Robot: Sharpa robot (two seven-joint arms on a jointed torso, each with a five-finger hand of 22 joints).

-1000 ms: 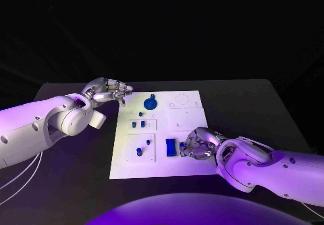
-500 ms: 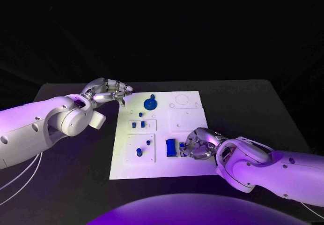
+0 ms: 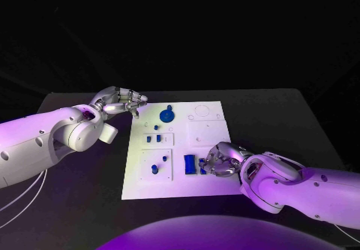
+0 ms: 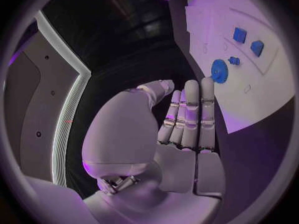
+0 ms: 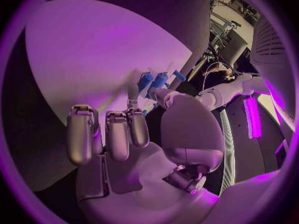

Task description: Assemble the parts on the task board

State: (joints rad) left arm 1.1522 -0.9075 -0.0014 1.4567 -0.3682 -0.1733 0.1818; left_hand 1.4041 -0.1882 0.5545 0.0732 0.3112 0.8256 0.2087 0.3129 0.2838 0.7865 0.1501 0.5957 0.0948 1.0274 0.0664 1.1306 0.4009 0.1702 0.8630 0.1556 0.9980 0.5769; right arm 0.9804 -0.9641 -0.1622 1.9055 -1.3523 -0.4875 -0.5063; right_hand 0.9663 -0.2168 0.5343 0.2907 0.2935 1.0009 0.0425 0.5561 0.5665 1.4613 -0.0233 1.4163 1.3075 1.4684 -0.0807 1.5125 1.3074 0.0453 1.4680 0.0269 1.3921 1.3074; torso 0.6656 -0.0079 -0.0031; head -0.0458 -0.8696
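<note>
Fingers of your right hand [image 3: 218,160] curled over a small blue part [image 3: 202,165] on the task board [image 3: 210,130]; whether they gripped it was unclear. Your left hand [image 3: 120,100] was partly open, empty, beside the board.

head: high, looking down | wrists: close behind each hand | shared: task board [image 3: 177,151]
</note>
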